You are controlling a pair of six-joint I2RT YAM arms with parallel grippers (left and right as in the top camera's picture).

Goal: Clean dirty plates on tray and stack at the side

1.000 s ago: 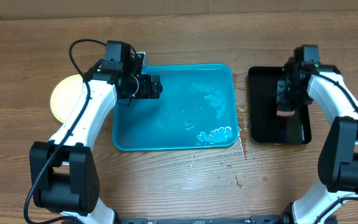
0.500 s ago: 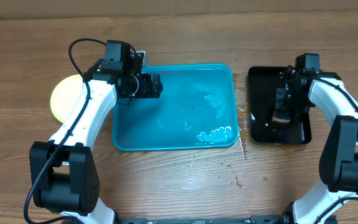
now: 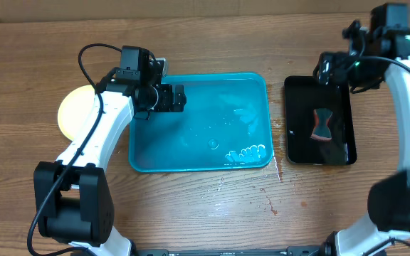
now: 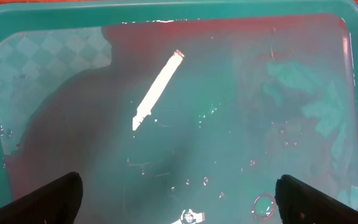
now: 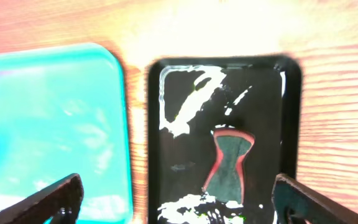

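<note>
The turquoise tray [image 3: 191, 142] holds soapy, reddish water and no plates. My left gripper [image 3: 179, 98] hovers over its back left part, open, nothing between the fingers. In the left wrist view only the wet tray floor [image 4: 61, 112] lies below the left gripper [image 4: 179, 214]. A cream plate [image 3: 75, 112] rests on the table left of the tray, partly hidden by the left arm. My right gripper [image 3: 331, 71] is raised above the back of the black tray [image 3: 297, 142], open and empty. The right wrist view looks down past the right gripper [image 5: 182, 211].
A red and green hourglass-shaped sponge [image 3: 322, 124] lies in the wet black tray [image 5: 266, 112]; the sponge [image 5: 229, 165] is free of the fingers. Foam [image 3: 248, 153] gathers at the turquoise tray's front right corner. Water drops and red specks [image 3: 270, 206] mark the wood in front.
The right gripper opened, let go of the sponge on the black tray, and rose away toward the back right. The left arm stayed where it was.
</note>
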